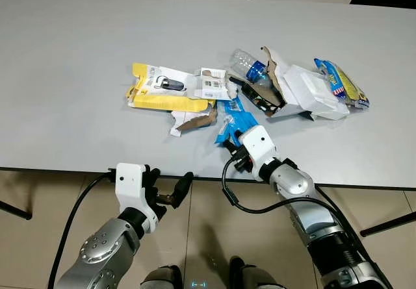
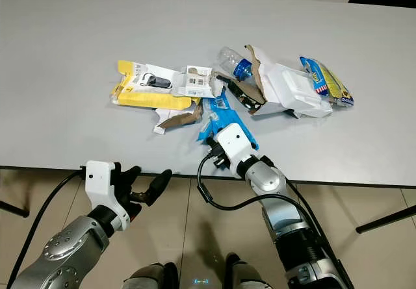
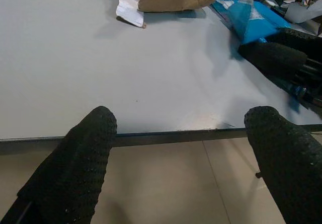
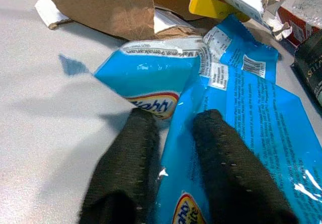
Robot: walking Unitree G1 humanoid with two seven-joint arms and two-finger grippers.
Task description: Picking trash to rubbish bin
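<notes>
A heap of trash lies on the grey table. It holds a blue snack wrapper, a yellow package, a torn brown cardboard piece, a clear plastic bottle, a torn white box and a blue-and-yellow bag. My right gripper rests on the near end of the blue wrapper, close to the table's front edge. A raised fold of the wrapper lies between its open fingers. My left gripper hovers open and empty just below and in front of that edge.
A dark open carton lies between the bottle and the white box. The table's front edge runs just ahead of the left fingers, with tiled floor beneath. A black cable loops under the right wrist.
</notes>
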